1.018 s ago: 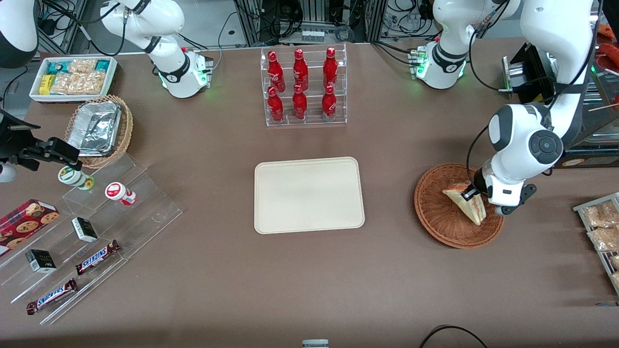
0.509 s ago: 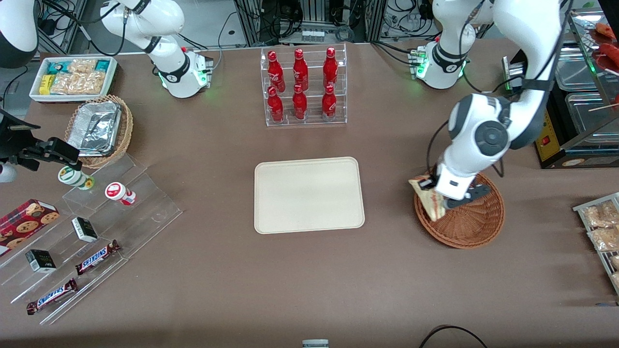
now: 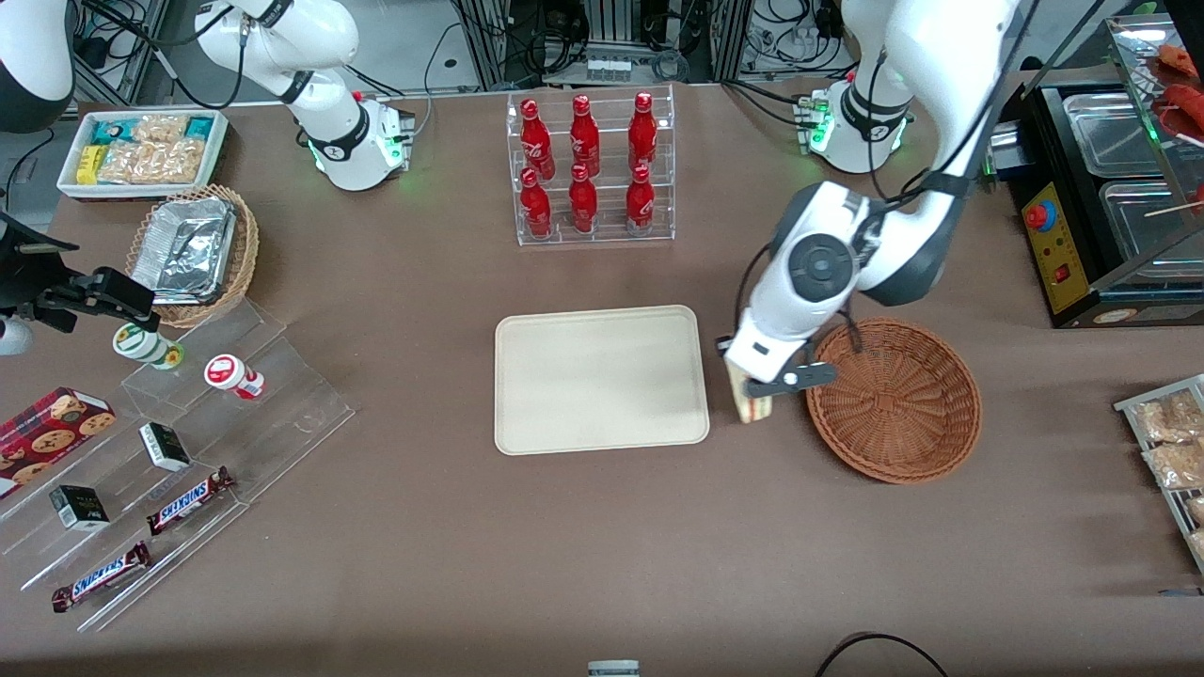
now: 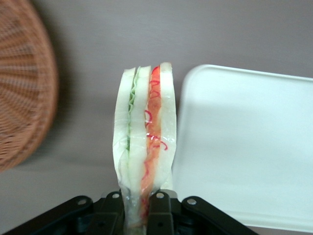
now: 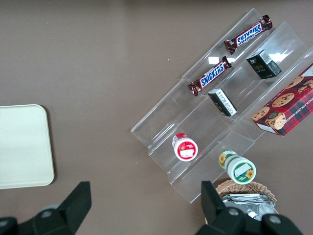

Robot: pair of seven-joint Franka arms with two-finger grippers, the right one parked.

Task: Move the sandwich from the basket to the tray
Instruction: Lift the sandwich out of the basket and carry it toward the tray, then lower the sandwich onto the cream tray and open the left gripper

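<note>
Fingers (image 4: 159,215) pinch the sandwich (image 4: 144,142) at one end, one on each bread face, the filling edge turned toward the wrist camera. Gripper (image 3: 750,387) holds the sandwich (image 3: 750,402) off the table, over the gap between basket (image 3: 894,400) and tray (image 3: 600,378), just beside the tray's rim. Basket holds nothing. Tray surface bare.

"snickers" is read in blue letters on two brown candy bars (image 3: 189,500) (image 3: 101,575) lying on the clear stepped stand (image 3: 282,414); the same word is seen on both bars in the right wrist view. no other print is legible, and none is seen on the gripper (image 3: 752,395).
</note>
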